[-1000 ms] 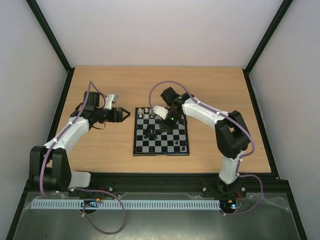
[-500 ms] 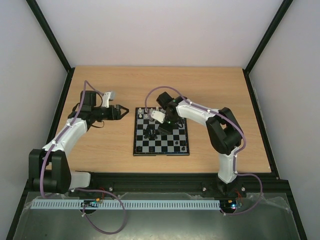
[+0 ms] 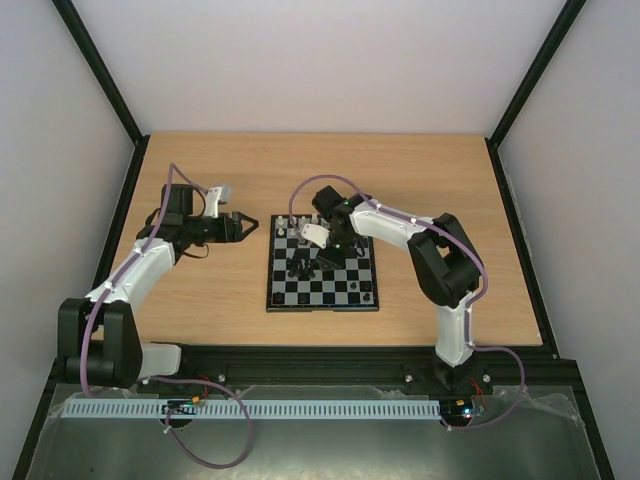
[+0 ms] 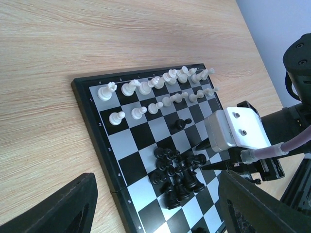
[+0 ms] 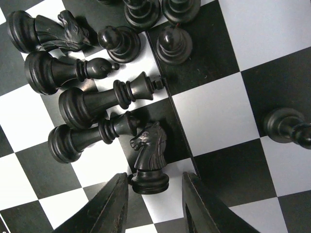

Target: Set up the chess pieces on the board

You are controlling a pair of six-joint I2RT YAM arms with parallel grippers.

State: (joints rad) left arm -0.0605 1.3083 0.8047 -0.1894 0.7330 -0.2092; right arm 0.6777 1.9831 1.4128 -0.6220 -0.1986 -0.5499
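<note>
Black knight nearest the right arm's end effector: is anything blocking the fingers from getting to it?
Nothing visible does. The right end effector is open, with the base of the black knight sitting between its fingers. A fallen black piece lies close beside the knight's head, clear of the fingers.

Left arm point(image 3: 150, 262) extended forward, left fingers point(image 4: 58, 208) spread wide, right arm point(image 3: 400, 228) bent inward, right fingers point(image 5: 112, 206) parted

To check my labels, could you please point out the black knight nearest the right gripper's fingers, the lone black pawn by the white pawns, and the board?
black knight point(image 5: 148, 158): right wrist view, on its body.
lone black pawn point(image 4: 182, 123): left wrist view, on its body.
board point(image 4: 96, 127): left wrist view, on its rim.
</note>
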